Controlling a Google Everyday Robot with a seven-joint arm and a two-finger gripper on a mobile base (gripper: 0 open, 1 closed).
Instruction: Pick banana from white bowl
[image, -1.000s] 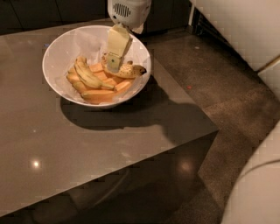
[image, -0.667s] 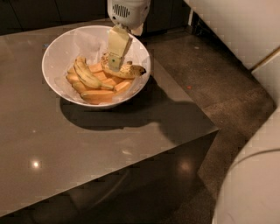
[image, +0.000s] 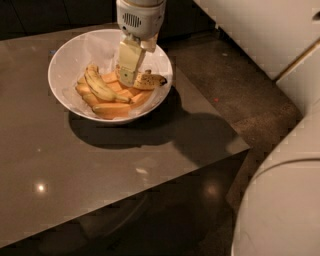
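Observation:
The white bowl (image: 70, 55) stands at the back of the dark table. Inside lie several bananas. The brown-spotted banana (image: 151, 80) with a dark tip lies at the bowl's right side, pointing right. My gripper (image: 127, 79) reaches down from above into the bowl, and its tip sits at the left end of the spotted banana, hiding that end. Smoother orange melon slices lie beneath, and a curved yellow banana (image: 100, 86) lies to the left.
The glossy dark table (image: 100, 170) ends at a front edge and a right corner near the bowl. A dark speckled floor (image: 235, 95) lies to the right. Large white robot parts (image: 280, 210) fill the right side and lower right corner.
The bananas have held the same place. The gripper has moved slightly lower, and the white robot part at the lower right has shifted.

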